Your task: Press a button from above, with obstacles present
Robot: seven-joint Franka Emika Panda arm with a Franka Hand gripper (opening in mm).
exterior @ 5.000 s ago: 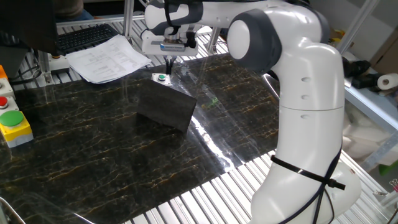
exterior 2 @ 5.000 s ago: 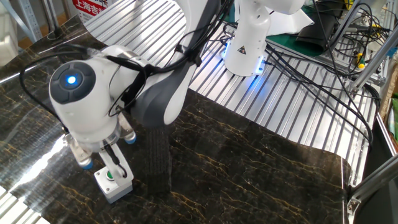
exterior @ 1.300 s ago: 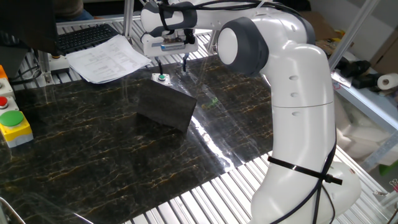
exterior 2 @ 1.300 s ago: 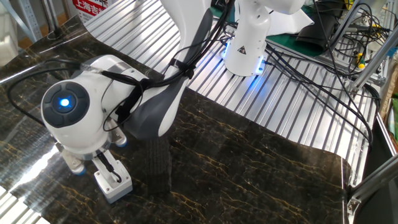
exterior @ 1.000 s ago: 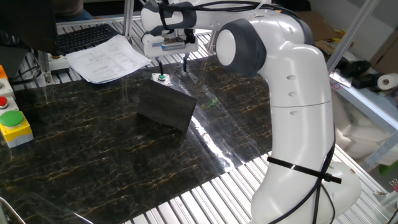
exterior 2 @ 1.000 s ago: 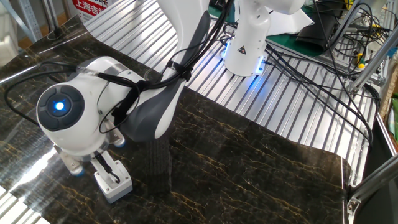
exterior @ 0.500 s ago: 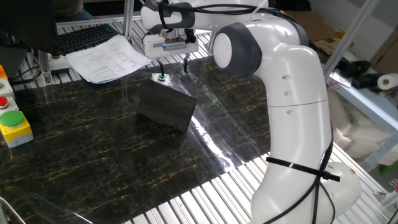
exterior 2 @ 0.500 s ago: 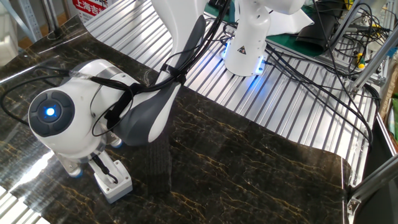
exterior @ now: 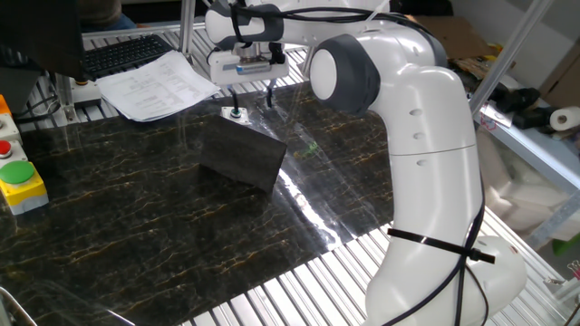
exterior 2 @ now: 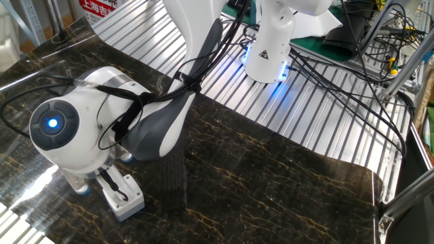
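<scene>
The small white-grey button box (exterior: pixel 234 115) lies on the dark marble table just behind the dark grey-black block (exterior: pixel 243 156). My gripper (exterior: pixel 253 100) hangs over the box with its fingers wide apart, open and empty. Its left finger (exterior: pixel 235 98) points down at a slant, just above the green button. In the other fixed view, one finger (exterior 2: pixel 111 182) reaches down to the top of the box (exterior 2: pixel 126 201), and the block (exterior 2: pixel 175 177) stands right beside it. The second finger is hidden there.
A yellow box with a large green push-button (exterior: pixel 18 177) and a red button (exterior: pixel 4 149) stand at the left edge. Papers (exterior: pixel 159 83) and a keyboard (exterior: pixel 122 52) lie behind the table. My own arm's base (exterior 2: pixel 270 42) with cables stands on the slatted top.
Five seconds ago the fingers were together above the button; now they are spread. Over the last second, the hand has sunk slightly, and the left finger is now just above the green button.
</scene>
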